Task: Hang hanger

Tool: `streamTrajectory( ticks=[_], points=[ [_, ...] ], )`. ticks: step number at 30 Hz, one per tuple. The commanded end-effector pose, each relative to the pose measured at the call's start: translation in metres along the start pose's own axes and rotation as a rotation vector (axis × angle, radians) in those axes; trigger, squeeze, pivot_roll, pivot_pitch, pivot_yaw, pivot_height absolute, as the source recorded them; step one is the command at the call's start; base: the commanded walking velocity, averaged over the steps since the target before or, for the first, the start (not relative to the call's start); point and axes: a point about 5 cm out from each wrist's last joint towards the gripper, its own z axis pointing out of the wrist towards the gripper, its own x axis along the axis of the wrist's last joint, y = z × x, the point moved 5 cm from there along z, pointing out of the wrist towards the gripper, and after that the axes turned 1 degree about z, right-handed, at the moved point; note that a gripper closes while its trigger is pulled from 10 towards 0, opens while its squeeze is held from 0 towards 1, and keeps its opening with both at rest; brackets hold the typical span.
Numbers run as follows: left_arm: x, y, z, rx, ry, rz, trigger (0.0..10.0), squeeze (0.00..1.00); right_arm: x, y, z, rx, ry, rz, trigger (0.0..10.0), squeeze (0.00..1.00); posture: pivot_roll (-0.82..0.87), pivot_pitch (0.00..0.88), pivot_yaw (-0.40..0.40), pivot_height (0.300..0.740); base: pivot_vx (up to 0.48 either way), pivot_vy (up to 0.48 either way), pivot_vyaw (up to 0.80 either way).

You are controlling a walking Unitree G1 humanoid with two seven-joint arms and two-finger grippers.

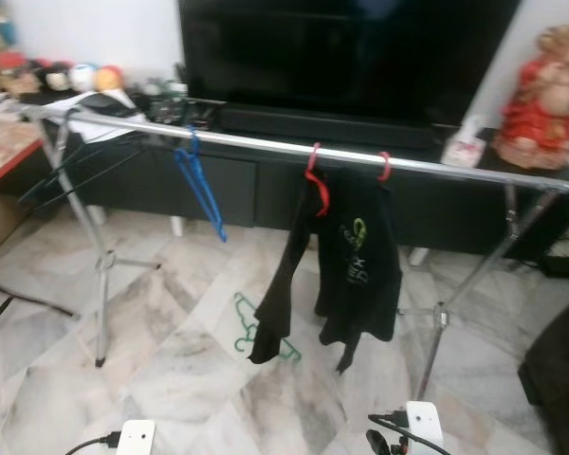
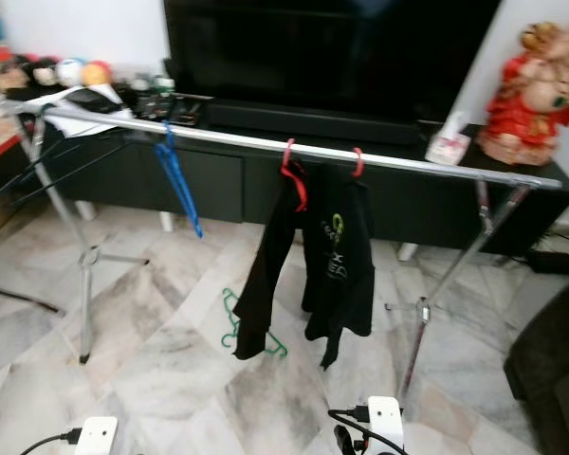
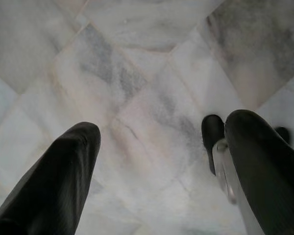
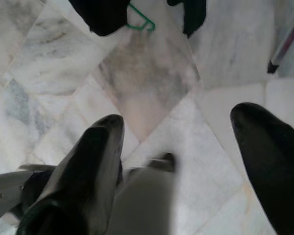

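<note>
Now the green hanger (image 1: pixel 256 332) lies flat on the floor ahead, nearer my right gripper (image 4: pixel 181 142); both grippers hang wide, empty.

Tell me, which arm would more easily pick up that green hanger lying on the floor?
Probably the right. The right gripper, open, points at floor where the green hanger lies just ahead under the black shirt. The left gripper, also open, faces bare tiles.

A rail (image 1: pixel 266 142) is standing before the TV cabinet (image 1: pixel 218 185). A hanger (image 1: pixel 201 190) is hanging toward its left end, a garment (image 1: pixel 351 265) at its middle, another hanger (image 1: pixel 251 332) lying on the floor (image 1: pixel 171 370) beneath.
</note>
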Motion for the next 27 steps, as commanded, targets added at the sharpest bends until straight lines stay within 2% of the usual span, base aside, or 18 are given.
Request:
streamTrajectory(
  ticks=[1, 9, 27],
  points=[
    [-0.0050, 0.0047, -0.0006, -0.012, -0.014, 0.001, 10.0, 0.00, -0.0041, 0.0064, -0.0022, -0.016, -0.016, -0.002, 10.0, 0.00, -0.04, 0.014, -0.024, 0.740, 0.000, 0.368, 0.00],
    [-0.0052, 0.0037, -0.0007, -0.010, -0.013, 0.002, 10.0, 0.00, -0.0047, 0.0062, -0.0023, -0.016, -0.017, -0.001, 10.0, 0.00, -0.04, 0.000, -0.023, 0.740, 0.000, 0.356, 0.00],
    [-0.0057, 0.0047, -0.0011, -0.018, -0.008, -0.010, 10.0, 0.00, -0.0060, 0.0050, -0.0024, -0.013, -0.017, 0.003, 10.0, 0.00, -0.04, 0.000, -0.023, 0.740, 0.000, 0.000, 0.00]
  ],
)
